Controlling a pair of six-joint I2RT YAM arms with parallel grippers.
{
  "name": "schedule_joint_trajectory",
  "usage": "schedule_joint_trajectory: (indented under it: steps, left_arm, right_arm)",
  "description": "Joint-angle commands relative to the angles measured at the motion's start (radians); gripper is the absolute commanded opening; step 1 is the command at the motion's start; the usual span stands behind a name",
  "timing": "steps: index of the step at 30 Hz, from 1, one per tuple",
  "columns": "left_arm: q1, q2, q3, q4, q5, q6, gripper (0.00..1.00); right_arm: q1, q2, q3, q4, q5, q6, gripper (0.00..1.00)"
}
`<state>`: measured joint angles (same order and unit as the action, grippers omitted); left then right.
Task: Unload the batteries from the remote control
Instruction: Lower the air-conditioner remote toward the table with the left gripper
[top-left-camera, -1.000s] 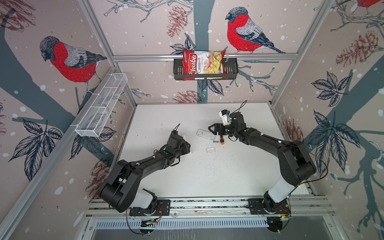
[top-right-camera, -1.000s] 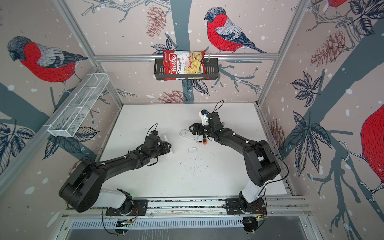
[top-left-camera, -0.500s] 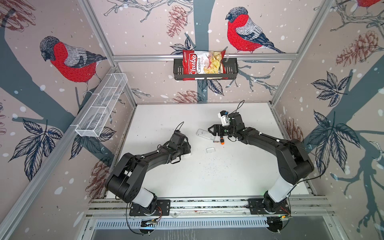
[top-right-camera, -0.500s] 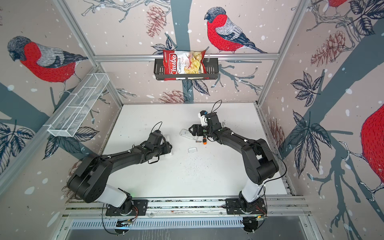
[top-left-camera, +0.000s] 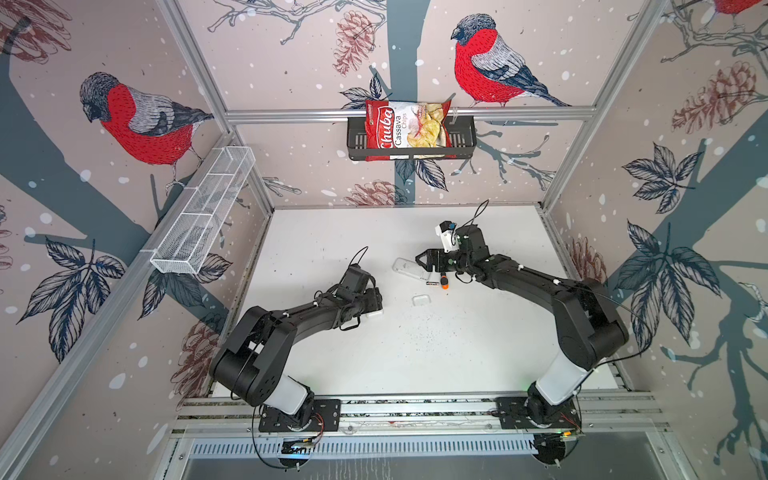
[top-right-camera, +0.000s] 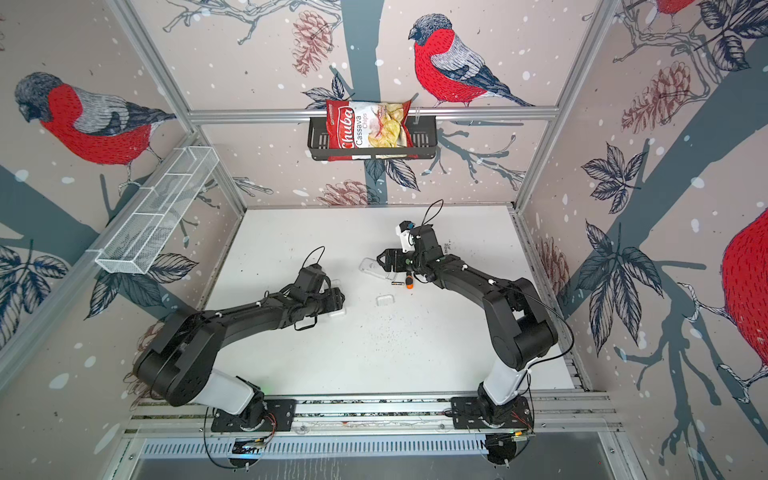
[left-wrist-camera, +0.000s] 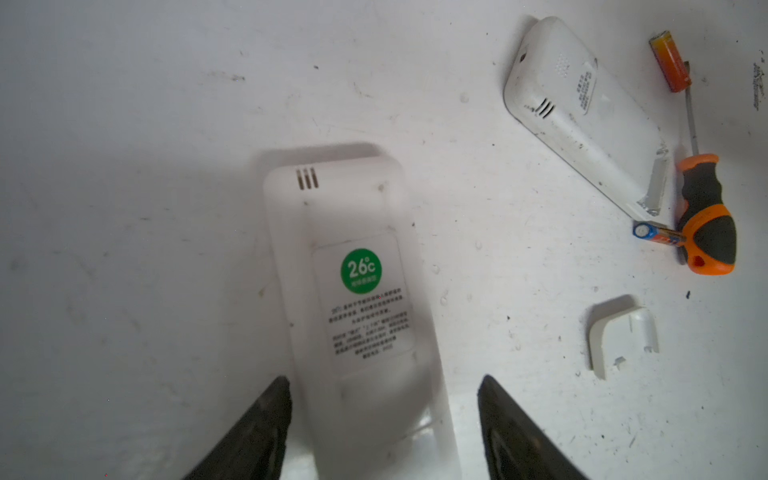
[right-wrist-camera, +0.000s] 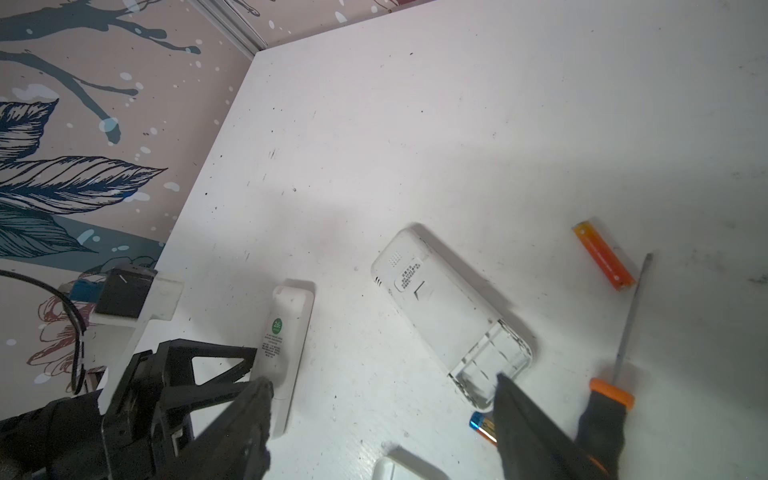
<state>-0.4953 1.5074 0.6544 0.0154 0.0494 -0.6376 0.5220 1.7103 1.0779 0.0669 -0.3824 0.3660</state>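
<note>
The left hand (left-wrist-camera: 383, 379), spread, straddles a white remote (left-wrist-camera: 353, 270) ungripped; the right hand (right-wrist-camera: 381, 379) gapes empty above an opened remote (right-wrist-camera: 449, 316). One orange battery (left-wrist-camera: 670, 66) lies flat beside the tip of the screwdriver (left-wrist-camera: 706, 216); a blue-capped battery (left-wrist-camera: 654, 236) points into its handle. Bare worktop (right-wrist-camera: 457, 124) stretches beyond.

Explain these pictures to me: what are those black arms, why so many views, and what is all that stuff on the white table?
These are two robot arms mounted at the edge of a white table, each ending in a two-fingered gripper. Two pictures look down from overhead; two come from cameras on the arms' wrists. The left gripper stands open astride a white remote with a green sticker; the right gripper is open and empty, over a second remote whose battery bay looks empty. Nearby lie an orange battery, a blue-ended battery, a screwdriver and a loose battery cover. Neither gripper looks clamped on anything.
</note>
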Motion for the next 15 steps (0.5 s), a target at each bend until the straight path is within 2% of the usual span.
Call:
schedule_joint_trajectory:
  steps: [1,5,10,15]
  left_arm:
    - [0.0,-0.018,-0.013,0.019,0.017,0.003,0.74]
    - [0.0,-0.063,-0.052,0.034,0.031,-0.015,0.76]
    - [0.0,-0.129,-0.156,0.18,0.116,-0.049,0.79]
    - [0.0,-0.078,-0.197,0.308,0.193,-0.094,0.79]
  right_arm:
    - [0.0,-0.006,0.002,-0.005,0.002,-0.012,0.83]
    - [-0.001,-0.009,0.003,-0.012,0.006,-0.016,0.83]
    - [-0.003,-0.013,0.004,-0.011,0.01,-0.019,0.83]
    - [-0.006,-0.022,0.001,-0.018,0.014,-0.022,0.83]
